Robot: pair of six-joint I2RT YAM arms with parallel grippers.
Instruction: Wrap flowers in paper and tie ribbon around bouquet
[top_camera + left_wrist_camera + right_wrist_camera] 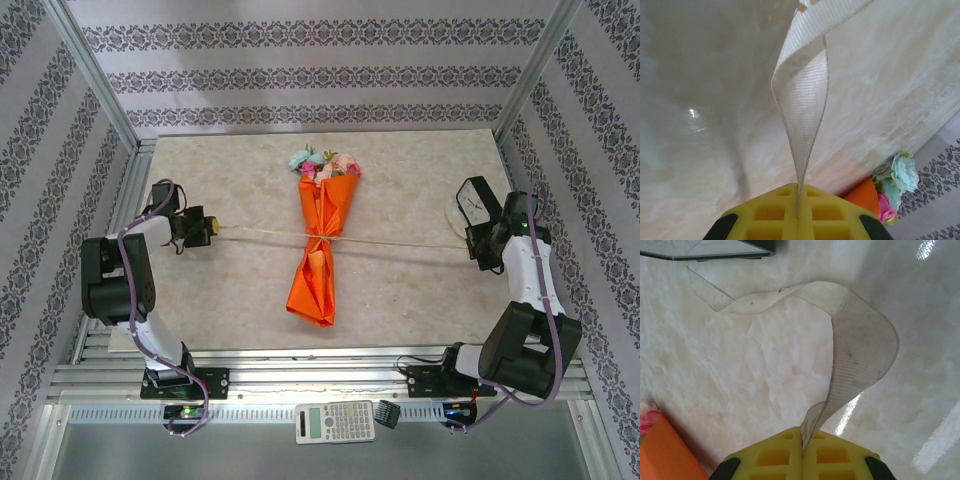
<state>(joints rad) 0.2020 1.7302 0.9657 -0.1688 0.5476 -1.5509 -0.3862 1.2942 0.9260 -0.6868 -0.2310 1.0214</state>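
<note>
1. Left gripper (798,202) is clamping one ribbon (802,100) end, pinched right between its pads.
2. Right gripper (802,442) is gripping the other end, same deal.
3. Bouquet (323,210) is lying midway between them, ribbon crossing its waist.

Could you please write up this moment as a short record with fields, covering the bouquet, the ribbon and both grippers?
bouquet: orange cone lying on the table, flowers at its far end
ribbon: wrapped around the cone's middle, running straight out to both sides
left gripper: shut on one ribbon end
right gripper: shut on the other end
stage: wrapped; the tie probably needs tightening
</note>
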